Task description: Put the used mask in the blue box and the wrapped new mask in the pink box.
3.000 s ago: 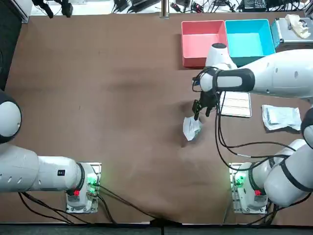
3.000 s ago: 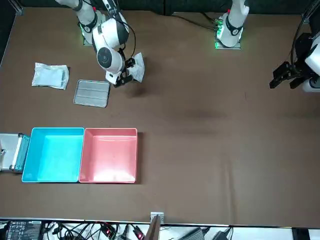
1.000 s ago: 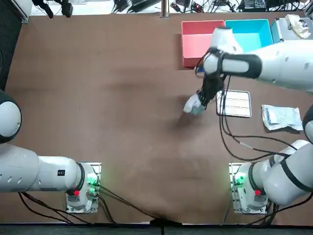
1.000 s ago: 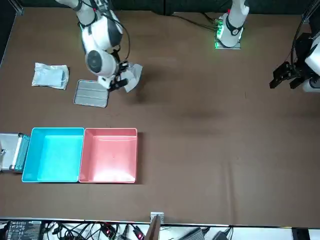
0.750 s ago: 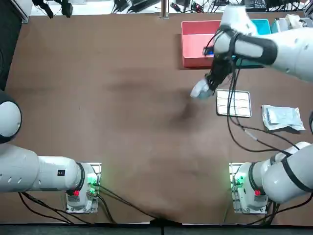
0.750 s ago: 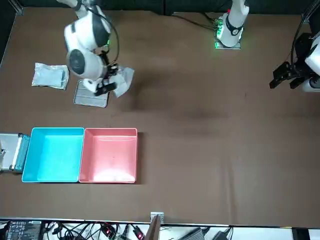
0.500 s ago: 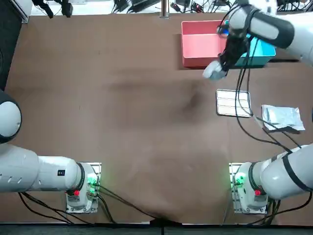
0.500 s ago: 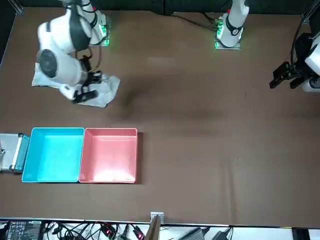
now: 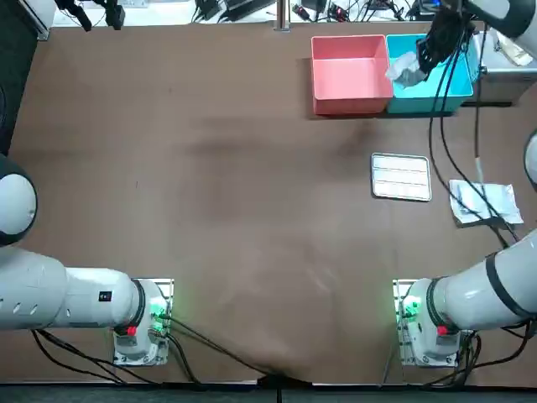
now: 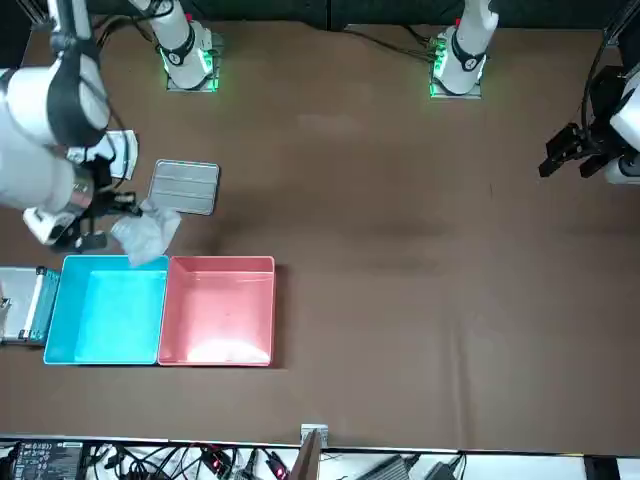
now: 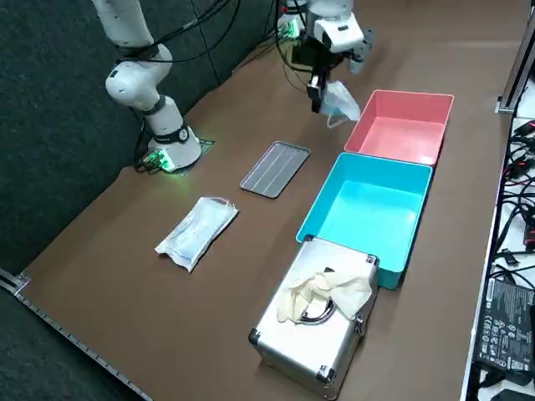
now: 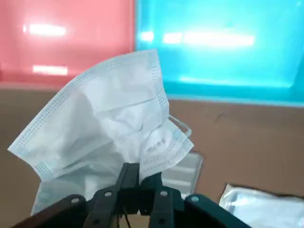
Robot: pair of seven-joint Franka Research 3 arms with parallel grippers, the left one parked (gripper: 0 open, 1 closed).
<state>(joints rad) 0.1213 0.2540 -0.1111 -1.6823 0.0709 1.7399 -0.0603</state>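
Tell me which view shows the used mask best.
Right wrist view: the used mask fills the frame, pinched in the right gripper by the blue box. Top, front and right side views show it small.

- The overhead camera looks straight down on the whole table point(image 9: 210, 168), with the arm bases along its lower edge and the pink box point(image 9: 348, 71) and blue box point(image 9: 419, 99) on the far side.
- The front camera stands across the table facing the robot, so those same boxes lie nearest to it.
- The right-side camera sits raised and looks diagonally across, with a silver case point(image 11: 313, 322) closest and the boxes beyond.
- The wrist camera rides close behind the right gripper point(image 12: 140, 176), which pinches the used mask point(image 12: 109, 114) in the air by the boxes; both boxes fill its background.
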